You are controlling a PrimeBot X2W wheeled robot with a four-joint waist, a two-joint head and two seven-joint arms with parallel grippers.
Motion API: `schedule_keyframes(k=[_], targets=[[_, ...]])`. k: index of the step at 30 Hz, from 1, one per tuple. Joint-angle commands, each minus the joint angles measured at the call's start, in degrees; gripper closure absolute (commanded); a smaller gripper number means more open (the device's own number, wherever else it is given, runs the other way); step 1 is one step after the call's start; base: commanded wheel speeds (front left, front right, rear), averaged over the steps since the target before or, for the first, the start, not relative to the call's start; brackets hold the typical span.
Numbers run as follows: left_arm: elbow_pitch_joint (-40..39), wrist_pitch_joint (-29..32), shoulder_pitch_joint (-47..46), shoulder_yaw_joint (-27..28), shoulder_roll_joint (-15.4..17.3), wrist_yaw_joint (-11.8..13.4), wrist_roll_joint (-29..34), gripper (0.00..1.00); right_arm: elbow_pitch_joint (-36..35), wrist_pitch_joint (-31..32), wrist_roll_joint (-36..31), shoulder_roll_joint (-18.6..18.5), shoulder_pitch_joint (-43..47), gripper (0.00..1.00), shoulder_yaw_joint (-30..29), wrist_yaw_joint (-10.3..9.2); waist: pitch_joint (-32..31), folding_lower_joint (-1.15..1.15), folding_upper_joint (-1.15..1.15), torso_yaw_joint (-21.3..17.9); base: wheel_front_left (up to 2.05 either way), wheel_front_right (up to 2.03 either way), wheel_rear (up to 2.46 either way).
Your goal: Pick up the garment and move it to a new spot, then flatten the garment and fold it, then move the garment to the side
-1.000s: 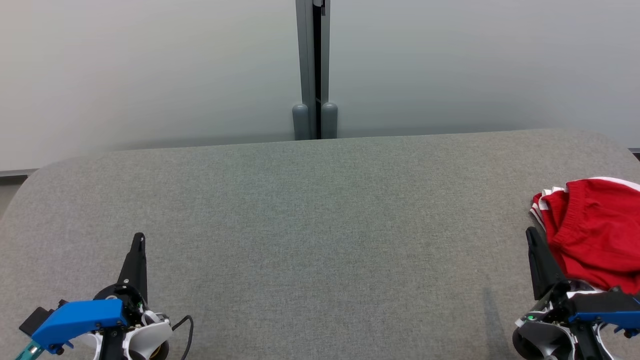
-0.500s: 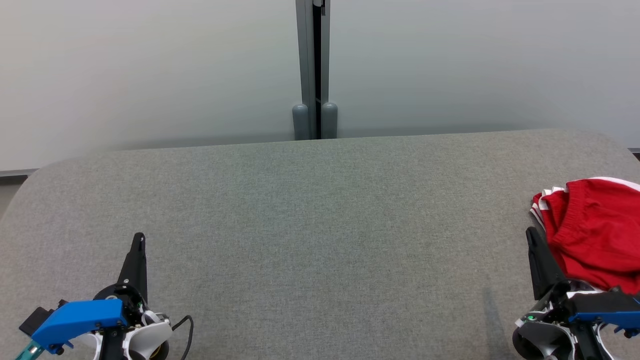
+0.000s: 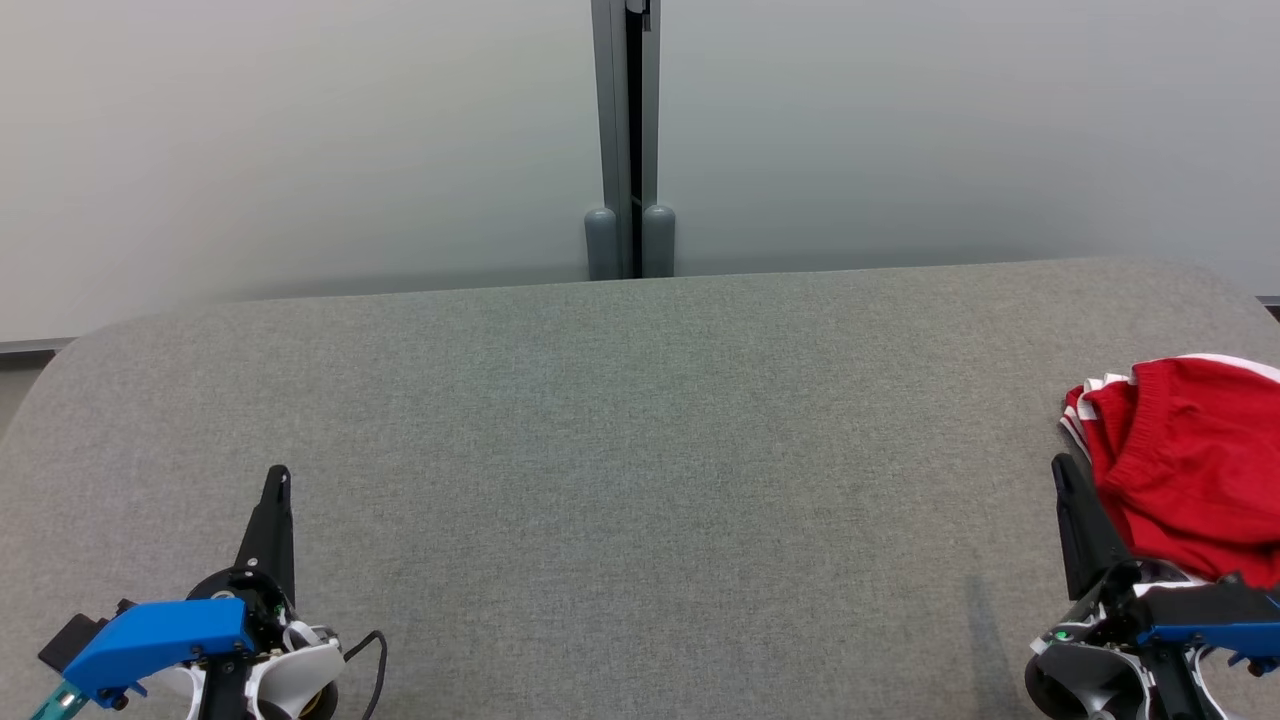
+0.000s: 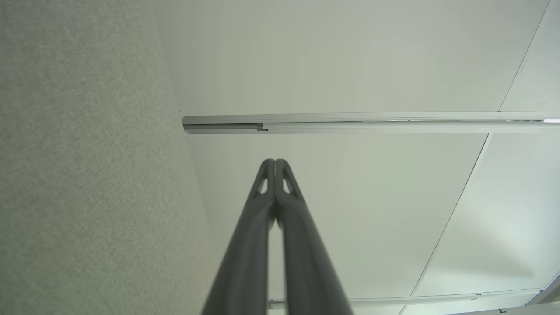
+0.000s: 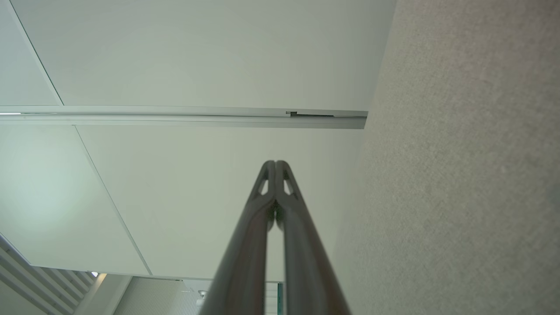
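A pale wall [image 3: 300, 130] of smooth panels fills the upper part of the head view. In both wrist views it appears beyond the fingers, crossed by a light metal rail [image 4: 372, 122].

The table [image 3: 640, 450] stands in front of the wall. Its top is covered in grey woven fabric and its far corners are rounded. The same fabric runs along the left side of the left wrist view and the right side of the right wrist view.

The garment [image 3: 1190, 460] lies crumpled on the table at the right edge of the head view, which cuts it off. It is red with white trim and a gathered waistband. It sits just beside the right pincer, on that pincer's outer side. Contact between the two cannot be determined.

A grey post [image 3: 625, 140] divides the wall panels at the middle, with two rounded caps at its base just behind the table's far edge.

The left pincer [image 3: 277, 478] is at the lower left over bare fabric, well apart from the garment. Its fingers are pressed together, tip to tip, with nothing between them [image 4: 274, 162].

The right pincer [image 3: 1058, 465] is at the lower right. Its fingers are likewise pressed together and hold nothing [image 5: 274, 164].
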Motion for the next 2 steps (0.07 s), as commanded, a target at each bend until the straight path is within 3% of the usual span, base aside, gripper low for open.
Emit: schedule_keyframes(k=[1,2], targets=[[-0.23,0.19,-0.54,0.13,0.05,-0.26,-0.26,1.0,-0.24,0.27,0.16,-0.34,0.65,1.0,-0.11,0.02,0.0,0.0,0.0,0.0,0.0,0.0,0.0],[-0.23,0.19,-0.53,0.13,0.05,-0.26,-0.26,1.0,-0.24,0.27,0.16,-0.34,0.65,1.0,-0.11,0.02,0.0,0.0,0.0,0.0,0.0,0.0,0.0]])
